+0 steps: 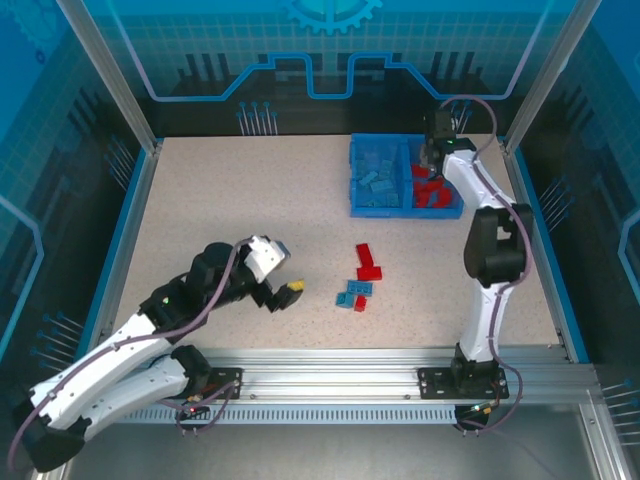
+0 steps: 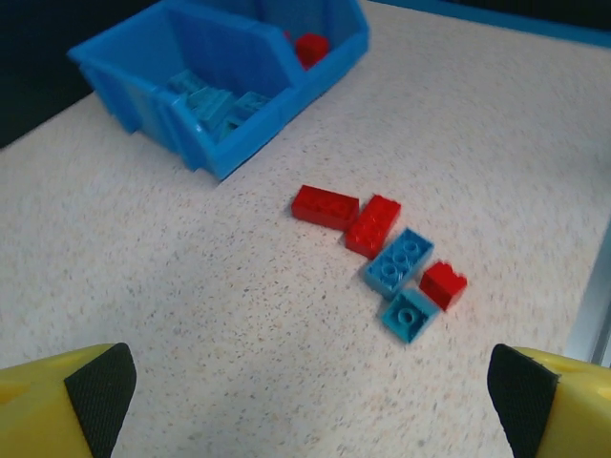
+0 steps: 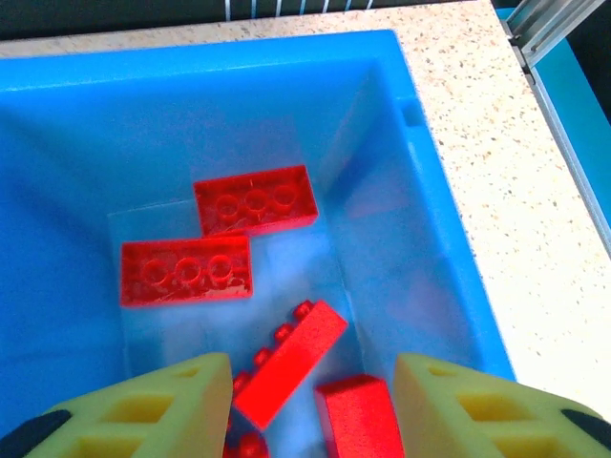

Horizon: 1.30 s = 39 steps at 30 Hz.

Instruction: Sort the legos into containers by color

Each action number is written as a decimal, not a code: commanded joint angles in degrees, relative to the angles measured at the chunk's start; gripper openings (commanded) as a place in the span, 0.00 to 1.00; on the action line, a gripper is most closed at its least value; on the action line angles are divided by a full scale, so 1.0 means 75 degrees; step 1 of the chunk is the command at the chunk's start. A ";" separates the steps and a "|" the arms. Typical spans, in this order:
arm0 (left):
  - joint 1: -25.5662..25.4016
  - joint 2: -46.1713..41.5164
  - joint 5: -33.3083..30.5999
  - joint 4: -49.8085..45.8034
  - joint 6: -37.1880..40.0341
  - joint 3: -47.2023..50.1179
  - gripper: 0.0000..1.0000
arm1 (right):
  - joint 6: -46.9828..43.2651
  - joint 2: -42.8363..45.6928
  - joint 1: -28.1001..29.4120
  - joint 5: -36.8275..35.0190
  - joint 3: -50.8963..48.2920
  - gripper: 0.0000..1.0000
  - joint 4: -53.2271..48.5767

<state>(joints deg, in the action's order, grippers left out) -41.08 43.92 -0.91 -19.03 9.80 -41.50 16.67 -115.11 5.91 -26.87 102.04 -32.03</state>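
Loose legos lie mid-table: two red bricks [image 2: 325, 206] [image 2: 373, 225], a light blue brick [image 2: 397, 260], a small red one [image 2: 443, 285] and a small blue one [image 2: 408, 316]. In the top view this cluster [image 1: 360, 280] sits right of my left gripper [image 1: 283, 297], which is open and empty, its pads [image 2: 95, 382] wide apart. The blue bin [image 1: 380, 212] stands at the back right, with blue bricks [image 1: 378, 180] in the left container and red bricks [image 1: 432, 190] in the right. My right gripper [image 3: 313, 410] hangs open over the red container, above loose red bricks [image 3: 289, 363] [image 3: 358, 415].
The bin's right wall [image 3: 420, 248] stands close to the table's right rail [image 3: 558, 57]. Two flat red bricks [image 3: 254, 200] [image 3: 186, 271] lie on that container's floor. Bare tabletop [image 1: 230, 200] spreads left of the bin and round the loose cluster.
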 commanded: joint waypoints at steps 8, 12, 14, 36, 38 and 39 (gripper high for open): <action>0.0006 0.2246 -0.1567 0.0628 -0.5013 -0.1296 0.95 | 0.0146 0.4111 0.0321 0.4017 -0.3078 0.71 0.0137; -0.0292 0.3059 -0.1607 0.0514 -0.6277 -0.1528 0.90 | 0.0170 0.5110 0.0521 0.4649 -0.4096 0.75 -0.0134; -0.0659 0.3602 -0.1772 0.0116 -0.7182 -0.1731 0.87 | 0.0292 0.5497 0.0580 0.4687 -0.4581 0.77 -0.0268; -0.1695 0.7674 0.0085 0.0052 -0.8309 -0.2595 0.64 | 0.0544 0.6489 0.0607 0.5106 -0.6388 0.84 -0.0335; -0.1696 0.7743 0.0098 -0.0063 -0.8278 -0.2565 0.63 | 0.0543 0.6455 0.0613 0.5083 -0.6346 0.84 -0.0324; -0.1695 0.7778 0.0087 -0.0181 -0.8222 -0.2593 0.64 | 0.0543 0.6448 0.0607 0.5071 -0.6340 0.84 -0.0322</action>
<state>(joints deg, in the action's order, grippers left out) -53.65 101.21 -2.57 -18.33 -53.47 -59.79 20.14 -66.83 9.82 9.96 54.35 -34.48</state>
